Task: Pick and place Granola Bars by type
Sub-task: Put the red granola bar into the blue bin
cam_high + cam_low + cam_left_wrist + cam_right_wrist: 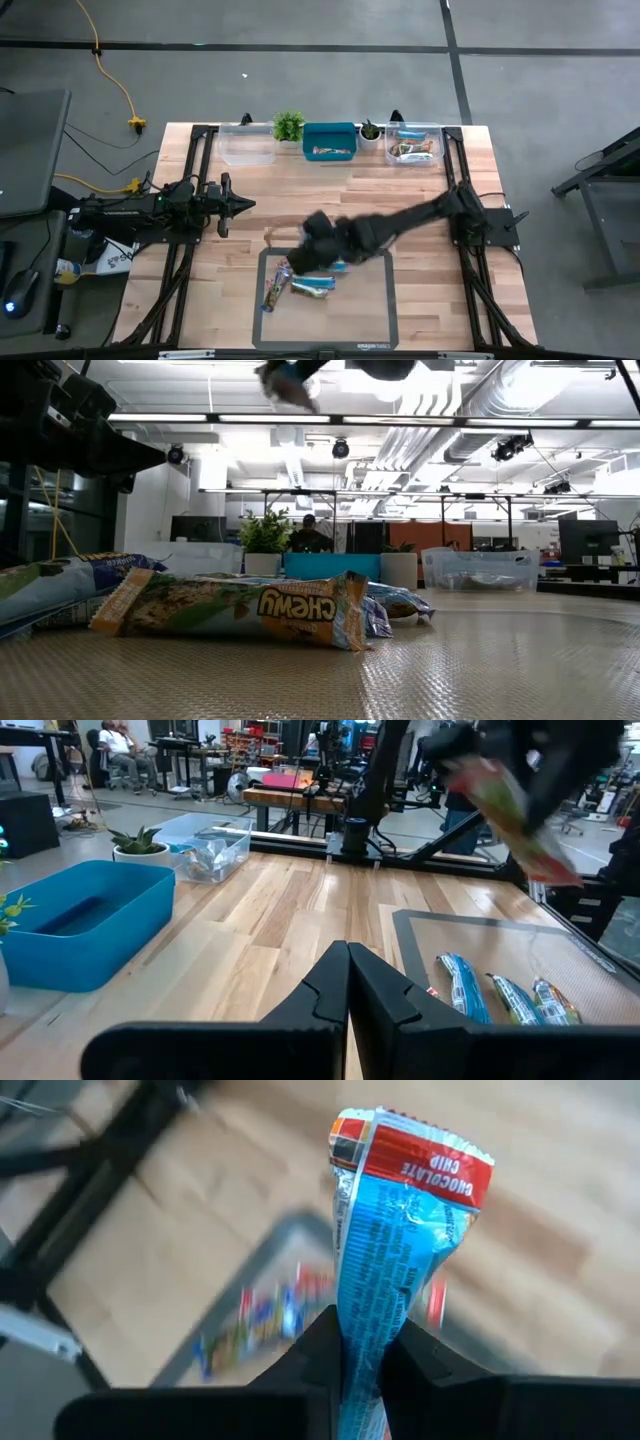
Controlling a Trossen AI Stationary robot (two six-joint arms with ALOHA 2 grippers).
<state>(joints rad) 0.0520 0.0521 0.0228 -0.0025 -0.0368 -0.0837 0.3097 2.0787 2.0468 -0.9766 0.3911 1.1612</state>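
My right gripper [365, 1355] is over the grey mat [370, 320], shut on a light blue granola bar [395, 1230] with a red end printed "CHOCOLATE CHIP". It shows high above the mat in the low view [285, 380]. Several more bars lie flat on the mat [295, 288]; the nearest in the low view is a green and orange "Chewy" bar [240, 610]. My left gripper [348, 985] waits shut over the table's left side [240, 205], touching nothing. My right gripper pinches the blue bar between its two fingers [320, 1345], near the wrapper's plain end [362, 1315]. The bar runs on past the fingertips, its red end [420, 1165] free. It is lifted clear of the mat. The fingers hide the end they hold.
Along the far edge stand a clear bin [248, 145], a blue bin [330, 142] with a bar in it, and a clear bin [413, 145] with several bars. Small potted plants [288, 125] [371, 130] stand between the bins. Bare wood lies between mat and bins.
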